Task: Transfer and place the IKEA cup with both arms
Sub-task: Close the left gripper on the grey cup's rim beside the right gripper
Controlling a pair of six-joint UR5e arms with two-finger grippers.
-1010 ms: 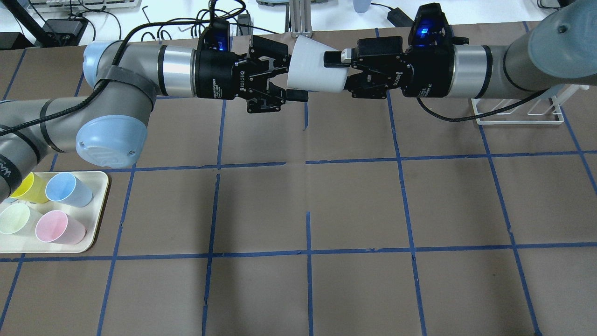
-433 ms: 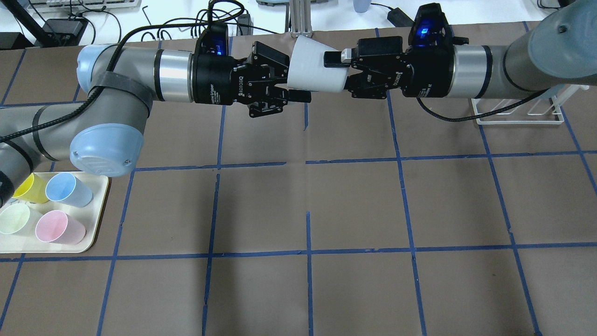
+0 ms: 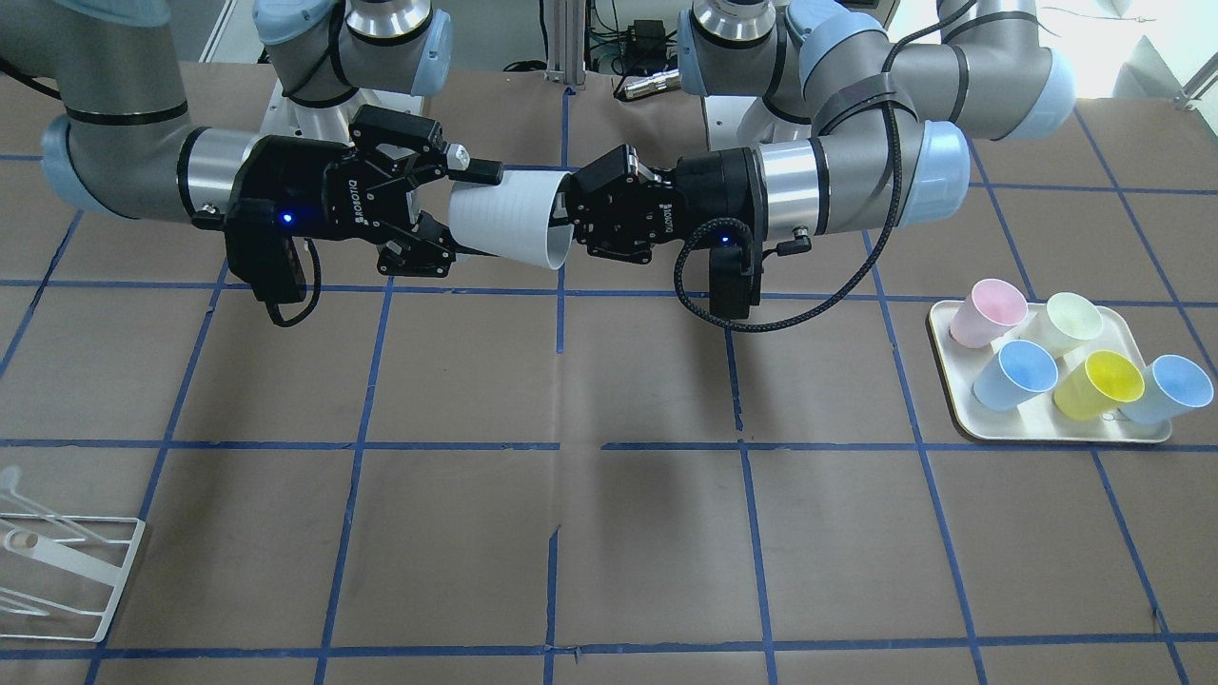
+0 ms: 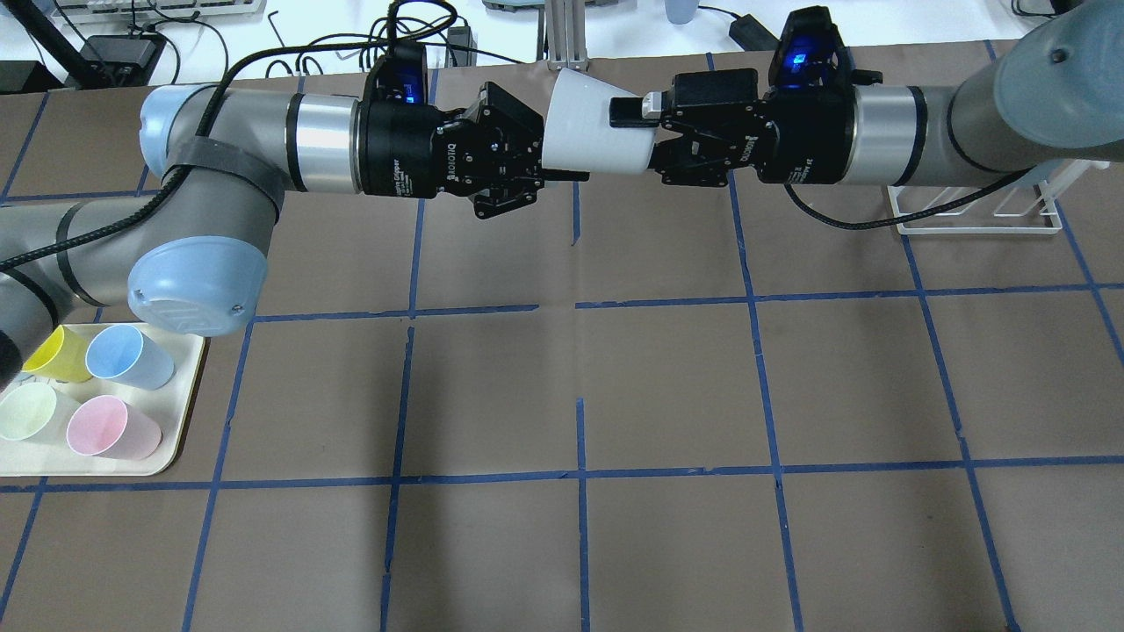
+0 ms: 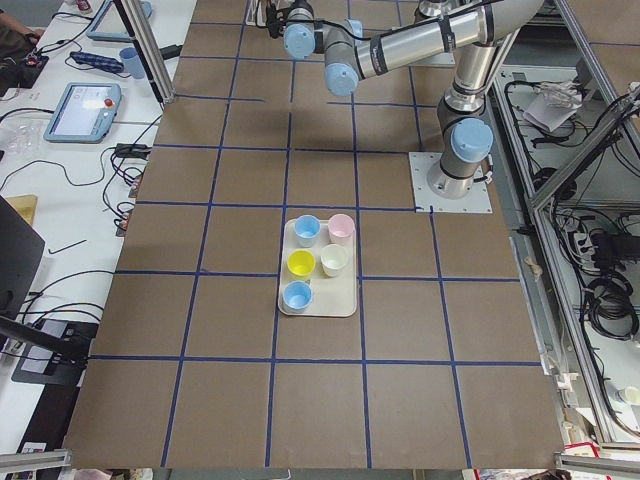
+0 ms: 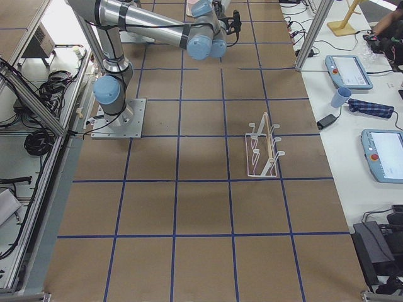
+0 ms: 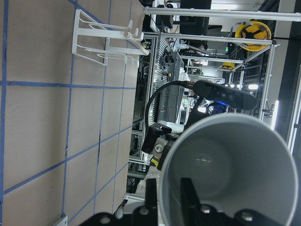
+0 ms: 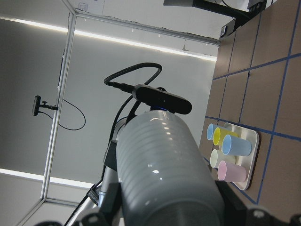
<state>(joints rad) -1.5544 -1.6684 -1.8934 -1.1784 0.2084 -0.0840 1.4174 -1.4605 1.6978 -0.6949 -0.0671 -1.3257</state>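
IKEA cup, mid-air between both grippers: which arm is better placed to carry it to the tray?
Left, probably. The left gripper is closing on the rim of the IKEA cup, and the tray lies on that side; the right gripper would have to cross over.

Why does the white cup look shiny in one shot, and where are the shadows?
Right wrist view: ceiling strip lights leave bright highlights on the pale grey-white plastic cup. Front-facing view: soft blurred shadows lie on the brown paper-covered table.

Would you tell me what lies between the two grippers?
The IKEA cup, sideways, spans from left gripper to right gripper in the overhead view.
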